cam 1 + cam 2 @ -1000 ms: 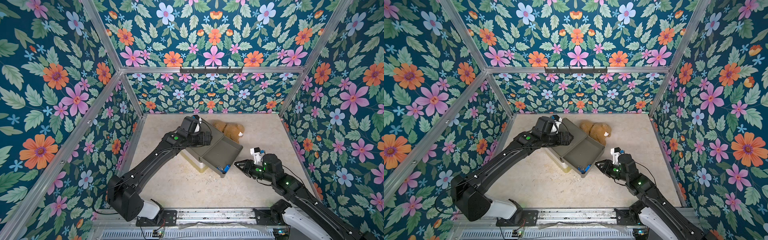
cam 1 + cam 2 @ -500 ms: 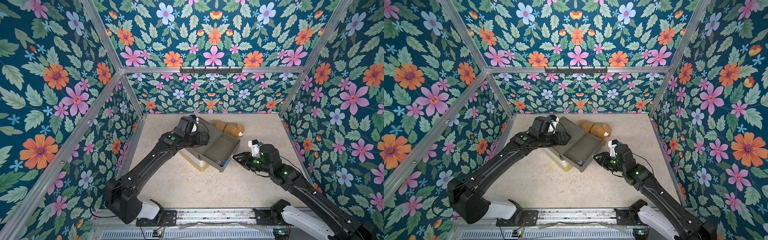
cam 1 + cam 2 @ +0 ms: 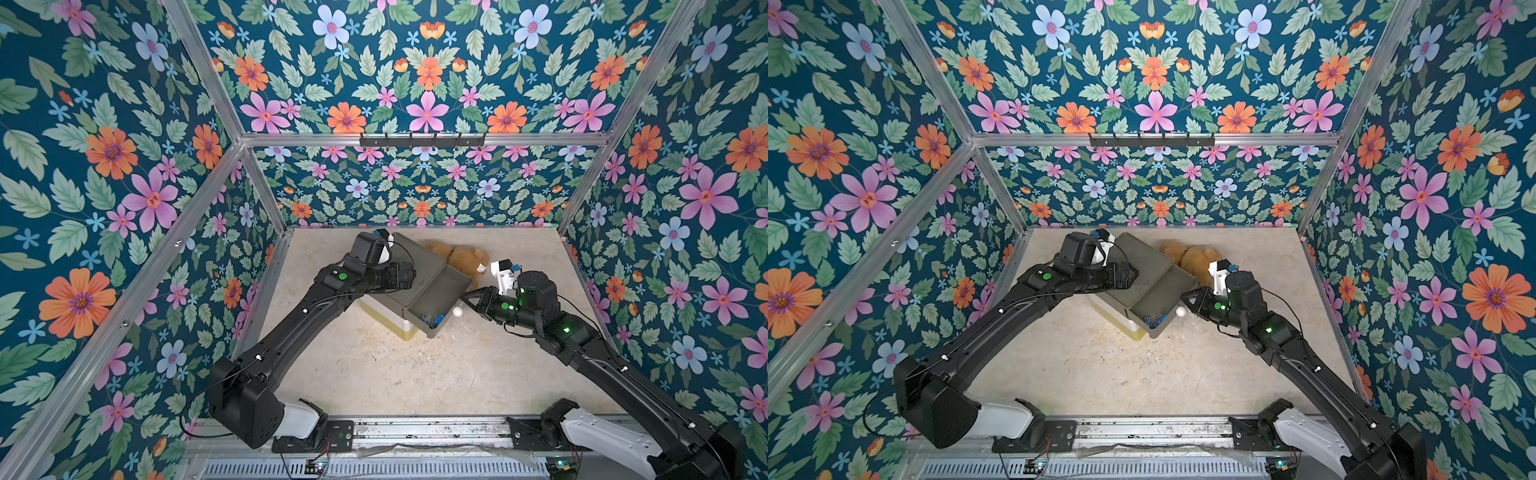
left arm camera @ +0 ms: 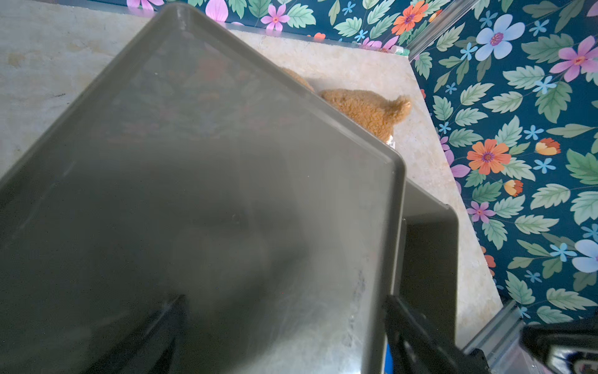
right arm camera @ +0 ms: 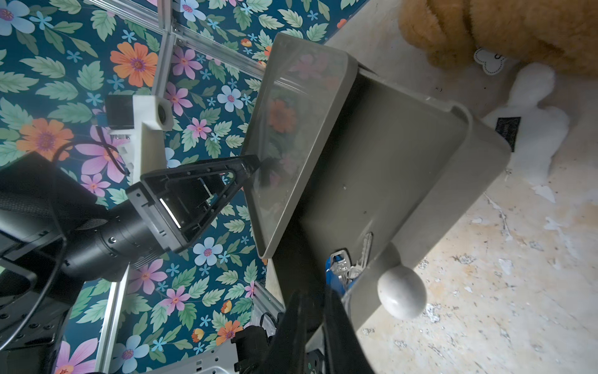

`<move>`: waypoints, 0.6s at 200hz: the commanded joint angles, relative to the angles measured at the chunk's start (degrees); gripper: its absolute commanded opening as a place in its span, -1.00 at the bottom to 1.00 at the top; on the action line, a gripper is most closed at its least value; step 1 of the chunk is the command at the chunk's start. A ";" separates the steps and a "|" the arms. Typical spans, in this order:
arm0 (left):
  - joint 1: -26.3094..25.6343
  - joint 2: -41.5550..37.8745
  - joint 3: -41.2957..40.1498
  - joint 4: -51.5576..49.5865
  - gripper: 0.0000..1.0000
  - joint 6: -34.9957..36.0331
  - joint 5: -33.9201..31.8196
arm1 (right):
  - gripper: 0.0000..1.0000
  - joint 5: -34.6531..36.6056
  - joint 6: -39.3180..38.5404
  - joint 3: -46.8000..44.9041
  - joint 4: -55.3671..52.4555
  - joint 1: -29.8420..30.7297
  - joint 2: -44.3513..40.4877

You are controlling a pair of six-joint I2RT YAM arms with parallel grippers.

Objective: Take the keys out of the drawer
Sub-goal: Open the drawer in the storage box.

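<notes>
Two grippers are working, both at the drawer [image 5: 446, 200]. Nearest you, the right gripper [image 5: 315, 296] sits at the drawer's front, just beside the white knob [image 5: 401, 293] on the drawer front. Its fingers are nearly together with only a thin gap. You can't tell from the wrist view whether they pinch anything.

You'll find the keys [image 5: 339, 264] inside the drawer, bunched in the near front corner, on the other side of the knob from the fingertips. Silver blades and a blue tag show; other tag colours aren't readable.

The drawer stands well out of the grey cabinet [image 3: 419, 266]. It's the top one, with a pale lower section under it.

Behind the drawer, the left gripper [image 4: 284, 299] is over the cabinet top with its fingers spread wide. One finger sits at the top's edge above the drawer opening. Can't say whether the tips touch the surface or sit just off it.

Past the drawer's far side, a brown teddy bear [image 3: 461, 259] lies on the table [image 3: 374, 374], against the cabinet. Farthest from the drawer, there's a black hook rail [image 3: 422, 140] on the floral back wall.
</notes>
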 commanded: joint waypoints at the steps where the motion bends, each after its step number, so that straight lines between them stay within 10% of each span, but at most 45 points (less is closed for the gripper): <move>1: 0.10 0.17 -0.62 -0.37 0.98 0.52 0.91 | -0.61 -0.43 -0.46 -1.43 1.04 0.03 -0.80; 34: 0.10 -0.18 -1.11 0.24 0.98 0.08 1.26 | -0.04 1.92 -1.14 -2.85 -2.45 0.02 -3.40; 120: 0.11 0.26 -2.37 1.13 0.98 -0.75 1.71 | -0.03 -2.65 1.18 -8.31 4.36 -1.57 -1.46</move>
